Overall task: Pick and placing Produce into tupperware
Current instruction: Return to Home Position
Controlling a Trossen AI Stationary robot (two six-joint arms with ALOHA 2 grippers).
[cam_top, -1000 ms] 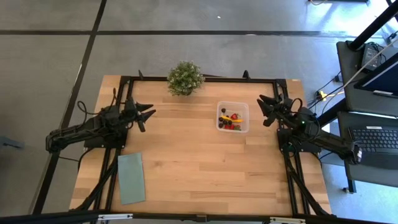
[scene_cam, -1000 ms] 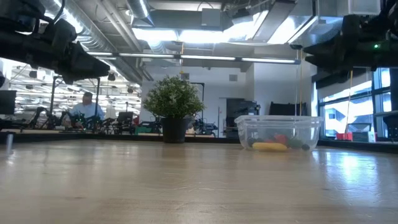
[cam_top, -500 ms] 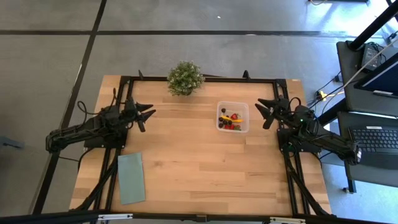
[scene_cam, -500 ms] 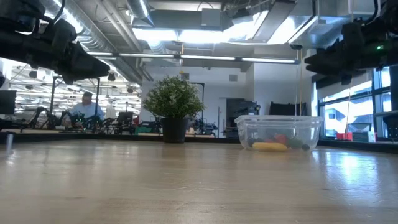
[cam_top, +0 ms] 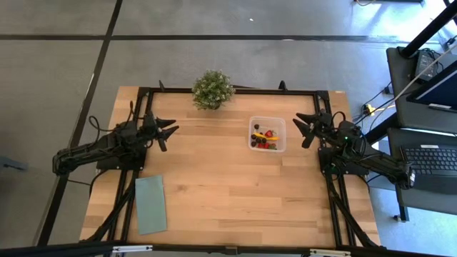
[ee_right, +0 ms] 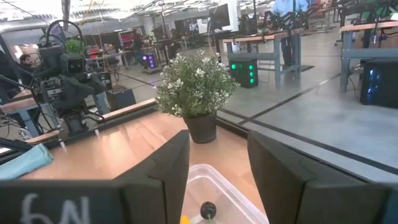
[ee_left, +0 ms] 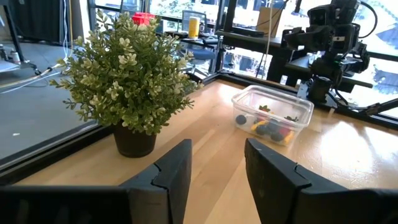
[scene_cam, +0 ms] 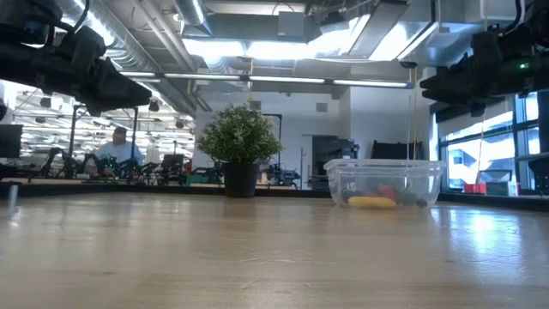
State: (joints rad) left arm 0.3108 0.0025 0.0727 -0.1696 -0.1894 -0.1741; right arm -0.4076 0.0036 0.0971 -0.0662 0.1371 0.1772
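Observation:
The clear tupperware [cam_top: 267, 134] stands on the table right of centre, and the produce [cam_top: 265, 138] lies inside it: dark balls, red pieces and a yellow piece [scene_cam: 371, 202]. My right gripper [cam_top: 300, 128] hovers just right of the tupperware, open, fingers pointing at it, nothing between them [ee_right: 217, 162]. My left gripper [cam_top: 170, 130] hangs over the table's left part, open and empty [ee_left: 217, 168], far from the tupperware [ee_left: 272, 115].
A bushy potted plant [cam_top: 212, 89] stands at the table's far edge, left of the tupperware. A pale-green cloth [cam_top: 151, 205] lies flat at the near left. A dark frame [cam_top: 235, 91] runs around the table top. Bare wood [cam_top: 228, 178] spreads between the arms.
My right gripper has tipped its fingers downward to about level and rolled a little, so its tips now hang lower beside the tupperware. Its opening is unchanged. The tupperware and produce have not moved.

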